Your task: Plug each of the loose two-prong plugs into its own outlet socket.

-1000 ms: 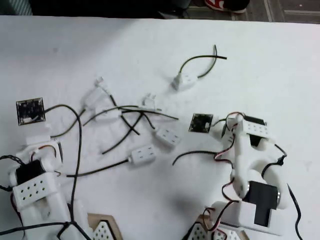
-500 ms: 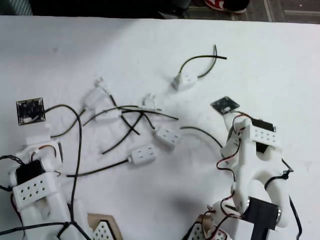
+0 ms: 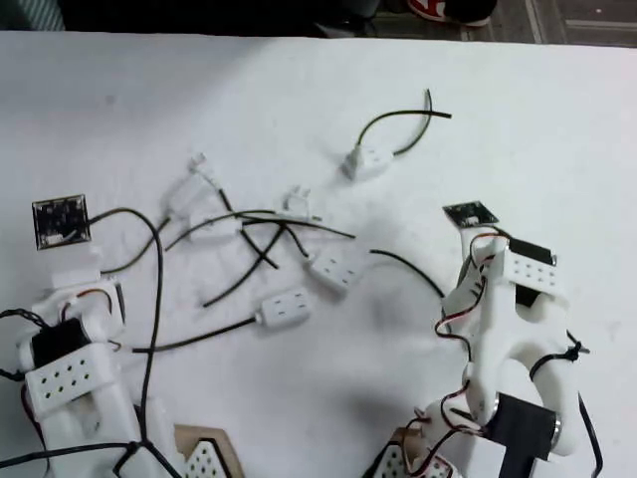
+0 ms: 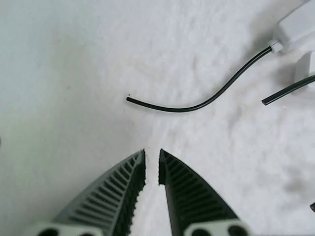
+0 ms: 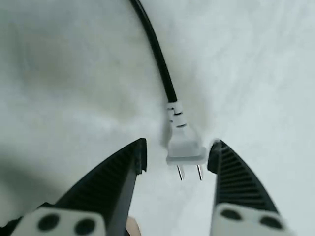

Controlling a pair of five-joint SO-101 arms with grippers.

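Note:
A white two-prong plug (image 5: 183, 146) on a black cord (image 5: 156, 54) lies on the white table, prongs pointing towards the camera. My right gripper (image 5: 179, 144) is open with one finger on each side of the plug, which lies close against one fingertip (image 5: 219, 156). In the high view that cord (image 3: 408, 267) runs under the right arm (image 3: 501, 299). Several white outlet sockets lie mid-table, among them one (image 3: 284, 307) on a cord, one (image 3: 335, 269) and one (image 3: 365, 160) farther back. My left gripper (image 4: 151, 154) is nearly shut on nothing above bare table, near a loose cord end (image 4: 170, 107).
Tangled black cords (image 3: 254, 234) cross the middle of the table with more white plugs and sockets (image 3: 194, 191) among them. The left arm (image 3: 65, 349) sits at the front left with its own wiring. The table (image 3: 557, 119) is bare at the far right and far left.
The right arm has swung to the right and farther back. The black cord under it swung with it, its free end moving away from the table's front. The left arm has not moved.

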